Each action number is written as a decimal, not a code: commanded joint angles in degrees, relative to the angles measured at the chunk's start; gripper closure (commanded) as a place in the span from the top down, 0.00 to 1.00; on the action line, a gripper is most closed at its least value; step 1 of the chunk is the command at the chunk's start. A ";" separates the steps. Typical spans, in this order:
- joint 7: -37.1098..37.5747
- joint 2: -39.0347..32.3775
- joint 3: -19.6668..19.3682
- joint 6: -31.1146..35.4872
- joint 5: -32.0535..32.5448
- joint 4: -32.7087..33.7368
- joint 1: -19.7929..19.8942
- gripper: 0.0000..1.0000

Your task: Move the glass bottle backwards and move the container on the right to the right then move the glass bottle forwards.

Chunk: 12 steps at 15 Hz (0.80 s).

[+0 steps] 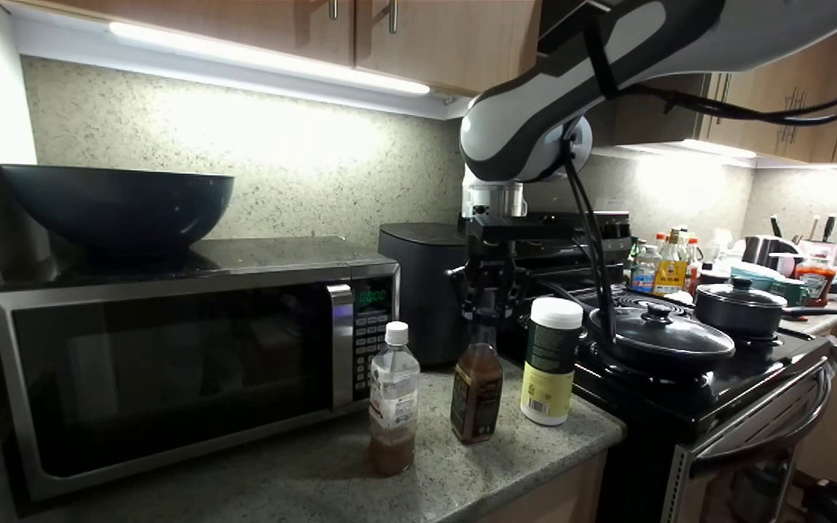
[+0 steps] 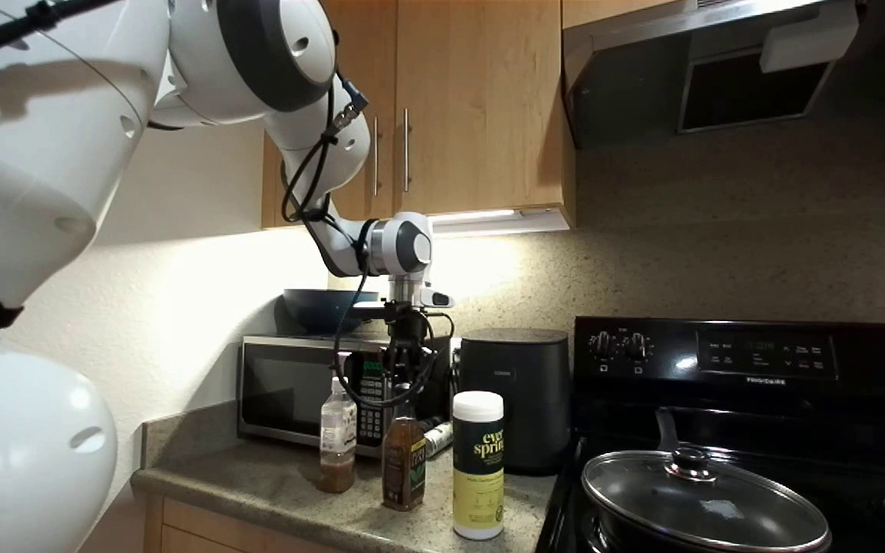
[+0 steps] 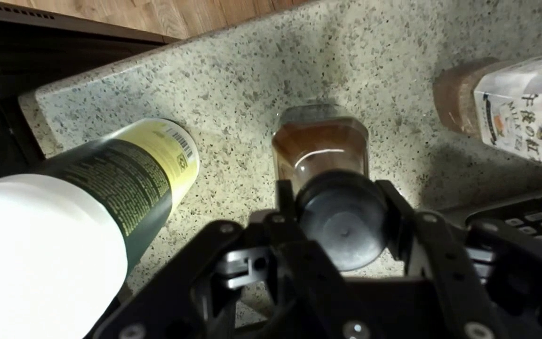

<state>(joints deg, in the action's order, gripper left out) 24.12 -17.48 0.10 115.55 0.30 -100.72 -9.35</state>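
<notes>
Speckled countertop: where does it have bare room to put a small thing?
On the speckled countertop: the strip between the dark-capped bottle and the front edge; also the stretch bordered by the microwave, the Milk Tea bottle and that edge. Crowded: around the dark-capped bottle's top, which the gripper clasps; the gap towards the Ever Spring canister looks tight.

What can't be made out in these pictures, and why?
Glass bottle, in an exterior view: top lost against the dark gripper.
Pale thing, in an exterior view: partly behind the glass bottle, unidentifiable.
Container, wrist view: lid washed out by glare, cut off by left and bottom edges.
Milk tea bottle, wrist view: upper end cut off by right edge.
</notes>
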 commanded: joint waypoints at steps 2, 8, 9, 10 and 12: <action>1.88 5.10 0.68 2.72 -0.78 -6.06 0.57 0.20; 1.69 5.03 0.65 2.24 -1.64 -5.45 1.32 0.89; 1.69 5.15 0.61 2.25 -1.63 -5.39 1.40 0.95; 1.84 5.30 0.56 2.27 -1.53 -5.36 1.44 0.99; 2.36 5.82 0.48 2.03 -0.86 -5.26 1.37 1.00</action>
<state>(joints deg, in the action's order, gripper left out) 25.19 -13.97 0.07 116.72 -0.07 -104.20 -8.73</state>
